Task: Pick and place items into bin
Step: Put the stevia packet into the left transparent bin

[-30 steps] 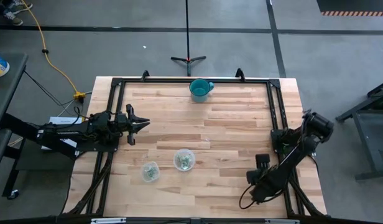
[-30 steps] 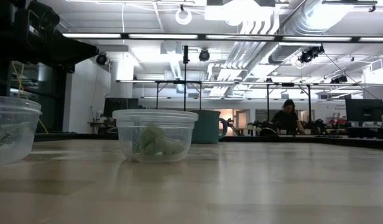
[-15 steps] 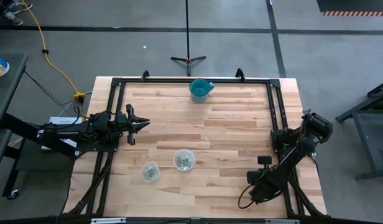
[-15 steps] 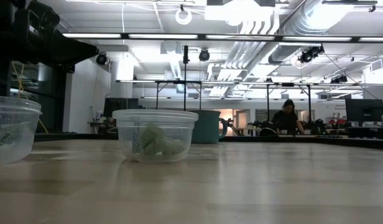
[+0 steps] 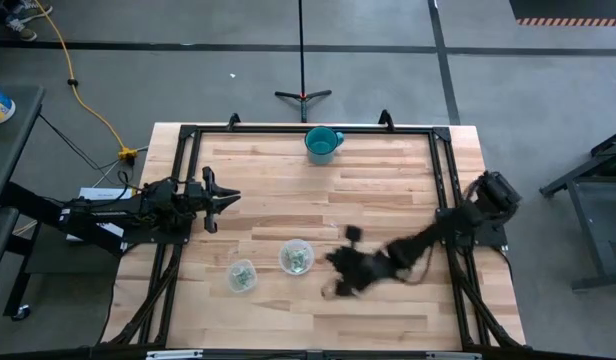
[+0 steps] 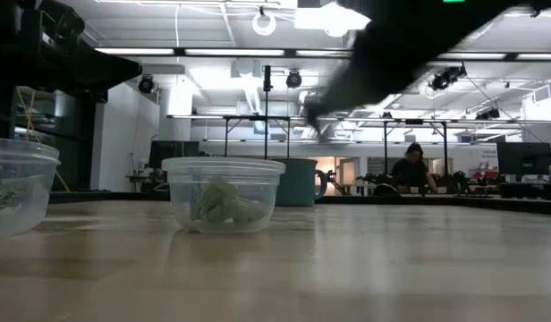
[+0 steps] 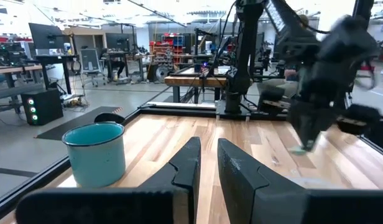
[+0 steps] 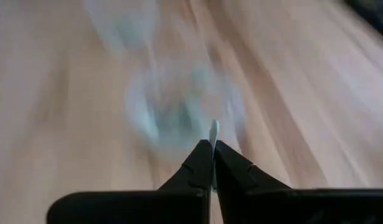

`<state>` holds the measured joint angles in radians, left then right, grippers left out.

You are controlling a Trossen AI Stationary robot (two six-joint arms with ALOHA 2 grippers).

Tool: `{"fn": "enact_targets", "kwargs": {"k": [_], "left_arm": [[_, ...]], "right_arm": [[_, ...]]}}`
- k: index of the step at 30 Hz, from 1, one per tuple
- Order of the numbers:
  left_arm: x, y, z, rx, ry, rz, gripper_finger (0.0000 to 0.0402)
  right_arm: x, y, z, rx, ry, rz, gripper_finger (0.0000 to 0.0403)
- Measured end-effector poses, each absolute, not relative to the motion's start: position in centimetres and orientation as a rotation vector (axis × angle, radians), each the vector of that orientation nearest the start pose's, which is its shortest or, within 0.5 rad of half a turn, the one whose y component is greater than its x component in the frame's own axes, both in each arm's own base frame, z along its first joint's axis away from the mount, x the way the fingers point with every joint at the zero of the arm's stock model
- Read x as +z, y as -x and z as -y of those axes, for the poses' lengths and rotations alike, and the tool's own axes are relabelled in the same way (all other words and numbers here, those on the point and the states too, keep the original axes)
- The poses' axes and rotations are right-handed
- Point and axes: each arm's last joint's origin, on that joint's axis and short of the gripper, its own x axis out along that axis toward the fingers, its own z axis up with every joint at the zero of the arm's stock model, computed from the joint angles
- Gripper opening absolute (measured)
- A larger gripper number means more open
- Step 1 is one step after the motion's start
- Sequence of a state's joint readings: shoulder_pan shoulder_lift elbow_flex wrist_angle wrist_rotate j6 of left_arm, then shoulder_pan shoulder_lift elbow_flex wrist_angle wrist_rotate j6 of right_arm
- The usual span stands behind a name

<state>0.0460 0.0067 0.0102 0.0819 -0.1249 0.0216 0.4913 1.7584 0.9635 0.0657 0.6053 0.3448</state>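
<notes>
Two clear plastic tubs [image 5: 297, 257] [image 5: 241, 275] stand on the wooden table near its middle front, each holding pale green shiny items [image 6: 224, 202]. My right gripper [image 5: 333, 287], blurred by motion, hangs over the table just right of the tubs. It is shut, with a thin pale sliver of an item [image 8: 214, 130] between its fingertips. My left gripper [image 5: 228, 198] rests at the table's left side, pointing right; its fingers [image 7: 193, 155] are a narrow gap apart with nothing between them. My right gripper pinches a small pale item between its two fingertips. Only a thin edge of the item [image 8: 214, 132] sticks out past the tips. The fingers point down at the table, and the item is lifted clear of the wood.
A teal cup [image 5: 323, 143] stands at the middle of the table's far edge. A black frame [image 5: 288, 130] runs around the tabletop. A stand [image 5: 302, 95] is on the floor beyond the table. A person [image 6: 411, 168] sits far back in the room.
My right gripper has shut while moving away from the table's near right corner. It has swung fast toward the table's left, up over the wood, and now hangs beside the right-hand tub. My left arm and both tubs have kept still.
</notes>
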Motion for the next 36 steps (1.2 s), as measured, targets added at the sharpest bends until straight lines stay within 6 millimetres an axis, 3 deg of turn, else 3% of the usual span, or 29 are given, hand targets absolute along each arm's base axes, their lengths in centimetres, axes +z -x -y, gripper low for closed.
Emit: {"fn": "enact_targets", "kwargs": {"k": [6, 11, 21, 28, 36], "left_arm": [[17.4, -9.7, -0.8, 0.171, -0.018, 0.083, 0.0092], [17.4, -9.7, -0.8, 0.172, -0.035, 0.081, 0.0092], [17.4, -9.7, -0.8, 0.173, -0.045, 0.079, 0.0092], [17.4, -9.7, -0.8, 0.172, -0.045, 0.077, 0.0092], [17.4, -9.7, -0.8, 0.172, -0.045, 0.076, 0.0092]], "right_arm": [[17.1, -37.2, -12.1, 0.061, 0.007, -0.261, 0.0001], [14.7, -41.0, -10.1, 0.078, 0.068, -0.282, 0.0001], [16.1, -48.5, -11.0, 0.308, 0.124, -0.197, 0.0000], [16.2, -50.9, -11.1, 0.438, 0.099, -0.251, 0.0007], [15.7, -51.6, -10.6, 0.466, 0.081, -0.245, 0.0071]]}}
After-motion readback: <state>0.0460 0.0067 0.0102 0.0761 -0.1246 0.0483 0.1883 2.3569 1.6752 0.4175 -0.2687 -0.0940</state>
